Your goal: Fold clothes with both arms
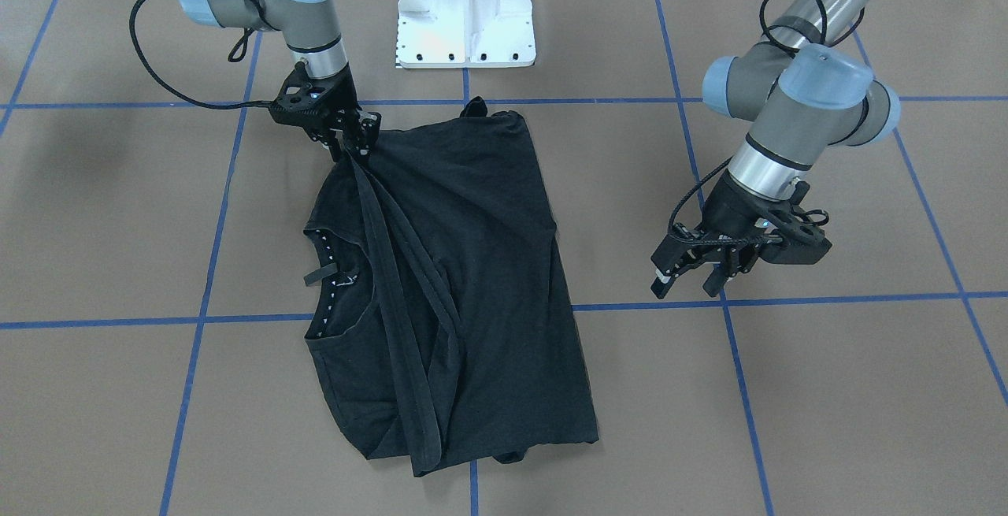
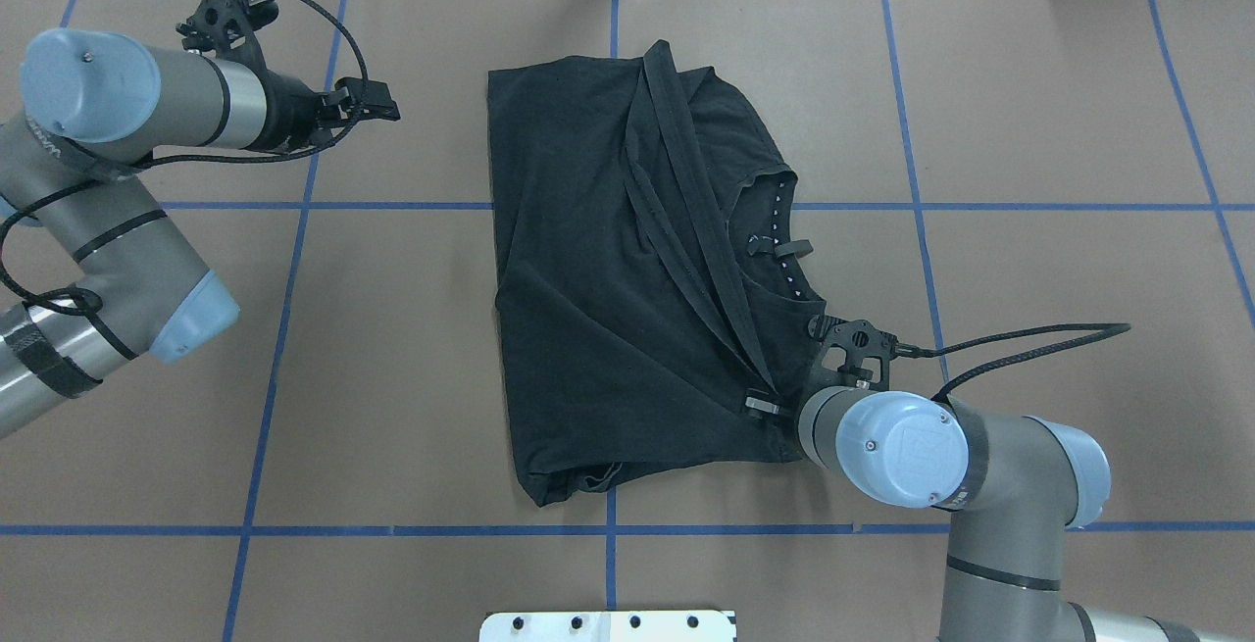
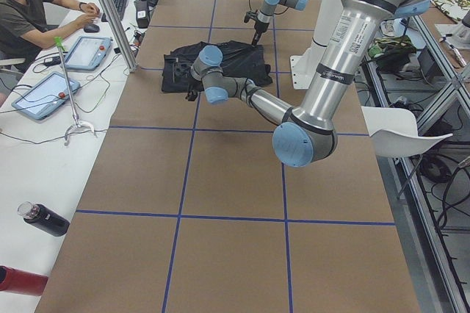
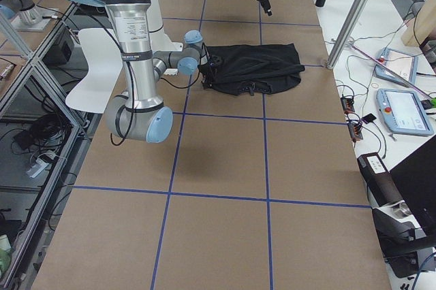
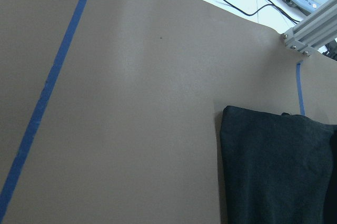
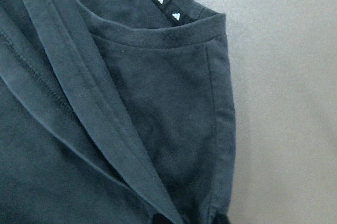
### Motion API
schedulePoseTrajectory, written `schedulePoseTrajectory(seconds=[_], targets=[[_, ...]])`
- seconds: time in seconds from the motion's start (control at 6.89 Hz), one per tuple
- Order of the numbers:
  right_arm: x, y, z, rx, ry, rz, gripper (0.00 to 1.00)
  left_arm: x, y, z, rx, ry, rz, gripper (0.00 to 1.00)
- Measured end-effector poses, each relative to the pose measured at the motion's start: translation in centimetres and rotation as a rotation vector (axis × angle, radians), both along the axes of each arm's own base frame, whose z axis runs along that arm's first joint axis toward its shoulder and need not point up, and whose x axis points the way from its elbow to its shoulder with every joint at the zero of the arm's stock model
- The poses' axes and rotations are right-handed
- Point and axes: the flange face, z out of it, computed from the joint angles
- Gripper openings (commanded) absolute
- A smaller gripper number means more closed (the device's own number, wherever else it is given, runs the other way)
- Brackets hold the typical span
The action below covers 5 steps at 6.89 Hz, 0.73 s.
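Two arms are on my screens, and only one of them is at the cloth. The right end effector (image 1: pixel 356 147) is down at the corner of the black T-shirt (image 1: pixel 488 264) that lies nearest the robot on its right side. Its fingers are closing on a pinch of fabric; in the right wrist view the cloth runs down into the grip at the bottom edge.

From that pinch, two long hemmed bands (image 1: pixel 409 280) run slantwise across the garment to its far edge. The T-shirt lies near the middle of the brown tabletop (image 1: pixel 827 390), partly folded into a rough rectangle. It straddles one of the blue tape lines (image 1: pixel 787 299). Its neckline (image 1: pixel 335 283) opens toward the robot's right, with a row of small white marks along the inside of the collar.

The left end effector (image 1: pixel 687 283) hangs over bare tabletop well apart from the garment, on the robot's left. Its fingers are spread and there is nothing between them. Its wrist camera catches only a corner of the black cloth in the lower right of its view. The white base plate (image 1: pixel 466 8) sits just beyond the T-shirt's near edge.
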Motion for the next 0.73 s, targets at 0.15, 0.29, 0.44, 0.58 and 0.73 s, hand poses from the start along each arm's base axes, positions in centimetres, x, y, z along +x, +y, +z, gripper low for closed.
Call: schedulePoseTrajectory(seconds=[0.15, 0.29, 0.44, 0.58, 0.73], targets=[[0.0, 0.0, -0.1, 0.001, -0.001, 0.0, 0.0, 0.0, 0.0, 0.0, 0.0, 0.0, 0.0, 1.0], [0.2, 0.0, -0.2, 0.001, -0.004, 0.0, 0.0, 0.0, 0.0, 0.0, 0.001, 0.001, 0.0, 1.0], [0.5, 0.0, -0.7, 0.003, -0.015, -0.001, 0.0, 0.0, 0.0, -0.1, 0.001, 0.003, 0.0, 1.0], [1.3, 0.2, -1.3, 0.005, -0.031, -0.001, 0.0, -0.1, 0.2, -0.5, -0.008, 0.017, -0.005, 1.0], [2.0, 0.5, -1.6, -0.003, -0.042, 0.001, 0.0, 0.1, 1.1, -1.5, -0.036, 0.058, -0.014, 1.0]])
